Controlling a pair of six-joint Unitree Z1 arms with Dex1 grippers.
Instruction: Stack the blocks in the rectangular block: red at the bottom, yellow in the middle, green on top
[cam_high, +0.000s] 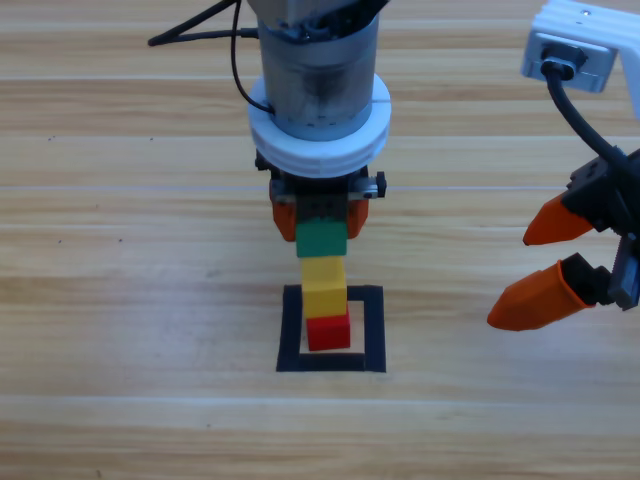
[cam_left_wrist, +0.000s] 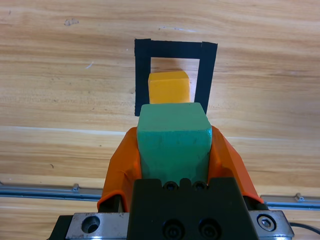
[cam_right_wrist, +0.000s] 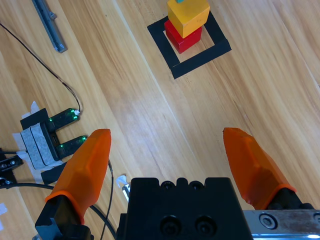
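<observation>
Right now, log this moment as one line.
left gripper: shut on green cube, over yellow on red | outline: holds stack | right gripper: open, aside

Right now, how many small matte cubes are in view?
3. The small red cube sits inside the black tape outline, the yellow cube on it, and the green cube on top, clamped by the left gripper.

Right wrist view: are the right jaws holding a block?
No. The right gripper has its jaws spread wide with only bare table between them, away from the red block.
</observation>
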